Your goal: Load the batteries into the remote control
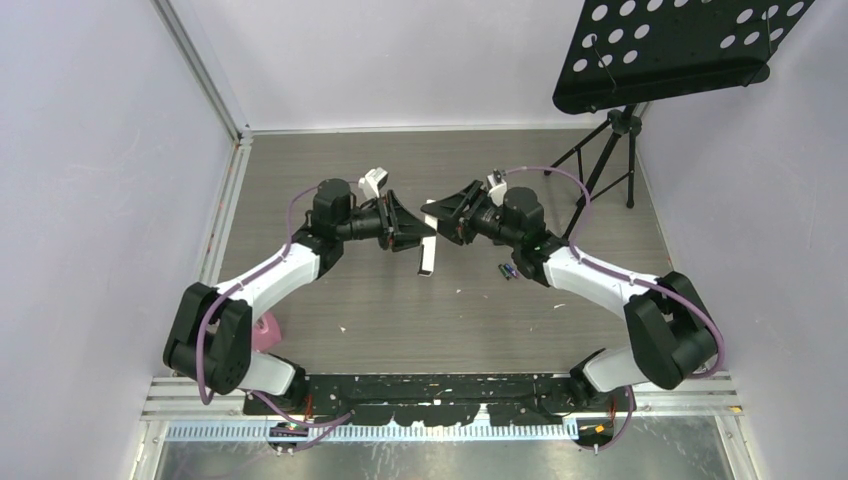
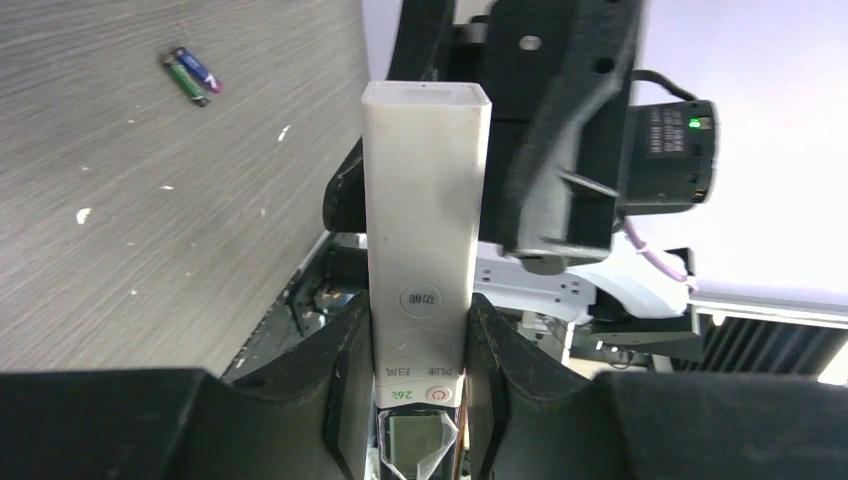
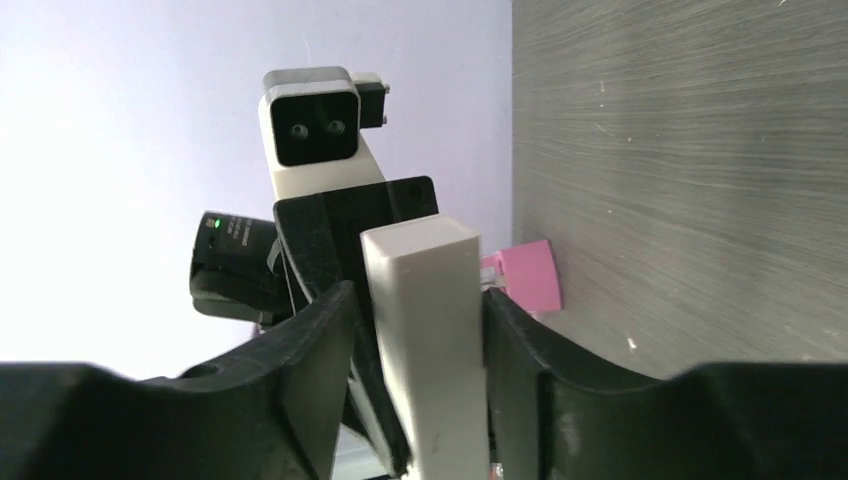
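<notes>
Two robot arms meet over the middle of a grey wood-grain table [image 1: 330, 180]; between them is a slim white remote control [image 1: 428, 250], lifted clear of the surface.

The left gripper [image 1: 410, 232] is clamped on the remote's display end, its fingers [image 2: 345, 370] pressed against both long sides, with a round button and a small screen showing between them.

The right gripper [image 1: 445, 212] comes in from the right, and its jaws bracket the remote's plain end with little or no gap; I cannot tell whether they are actually squeezing it.

The batteries [image 1: 508, 271] lie on the table to the right of the remote, just beside the right arm; a green cell and a purple-blue cell are side by side, touching.

A pink block [image 1: 268, 330] sits near the left arm's base; a black perforated music stand [image 1: 670, 50] stands at the far right.
</notes>
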Tool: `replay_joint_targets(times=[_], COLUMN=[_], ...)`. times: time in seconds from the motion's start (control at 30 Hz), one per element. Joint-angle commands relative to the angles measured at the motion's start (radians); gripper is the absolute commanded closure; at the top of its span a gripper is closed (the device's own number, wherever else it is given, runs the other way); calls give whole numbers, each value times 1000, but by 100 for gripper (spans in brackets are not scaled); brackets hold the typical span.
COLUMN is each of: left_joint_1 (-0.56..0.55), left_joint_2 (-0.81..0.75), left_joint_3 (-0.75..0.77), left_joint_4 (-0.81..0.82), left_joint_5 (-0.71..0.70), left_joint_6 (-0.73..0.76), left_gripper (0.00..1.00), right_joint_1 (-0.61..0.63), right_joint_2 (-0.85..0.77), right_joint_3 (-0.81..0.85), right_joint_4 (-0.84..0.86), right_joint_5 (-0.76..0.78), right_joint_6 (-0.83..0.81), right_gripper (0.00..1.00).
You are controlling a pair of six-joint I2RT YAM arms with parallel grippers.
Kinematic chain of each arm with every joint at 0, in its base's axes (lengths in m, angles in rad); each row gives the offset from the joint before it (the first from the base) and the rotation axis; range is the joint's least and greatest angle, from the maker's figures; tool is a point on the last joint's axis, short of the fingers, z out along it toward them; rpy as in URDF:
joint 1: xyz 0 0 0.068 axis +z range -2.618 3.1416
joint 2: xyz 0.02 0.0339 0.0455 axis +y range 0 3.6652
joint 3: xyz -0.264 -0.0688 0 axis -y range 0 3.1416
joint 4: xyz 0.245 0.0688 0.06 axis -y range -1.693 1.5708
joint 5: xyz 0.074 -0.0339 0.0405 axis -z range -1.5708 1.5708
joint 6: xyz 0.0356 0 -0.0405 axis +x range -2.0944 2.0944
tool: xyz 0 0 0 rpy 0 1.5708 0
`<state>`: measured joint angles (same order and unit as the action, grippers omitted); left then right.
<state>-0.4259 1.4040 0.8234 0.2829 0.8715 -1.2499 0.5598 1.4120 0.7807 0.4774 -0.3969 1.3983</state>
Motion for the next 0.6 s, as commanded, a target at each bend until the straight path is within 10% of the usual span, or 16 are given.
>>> replay_joint_targets(times=[0.0,0.13,0.3,0.57], left_joint_1=[-5,-5,-3,-3], left_joint_2=[-2,-10,-63,-291], left_joint_3=[-13,-31,-60,-10], left_joint_4=[155,196,255,-109], left_joint_5=[37,17,-54,-347], left_joint_6=[-114,-137,-33,687], left_gripper=[100,95,43,25], right_joint_1=[5,5,6,1], right_joint_2=[26,34,-16,-50], right_joint_3=[9,2,3,23], right_joint_4=[178,203,31,-387], right_joint_5=[-47,-28,72,207], right_joint_6=[109,153,174,226], right_gripper=[55,80,95,99])
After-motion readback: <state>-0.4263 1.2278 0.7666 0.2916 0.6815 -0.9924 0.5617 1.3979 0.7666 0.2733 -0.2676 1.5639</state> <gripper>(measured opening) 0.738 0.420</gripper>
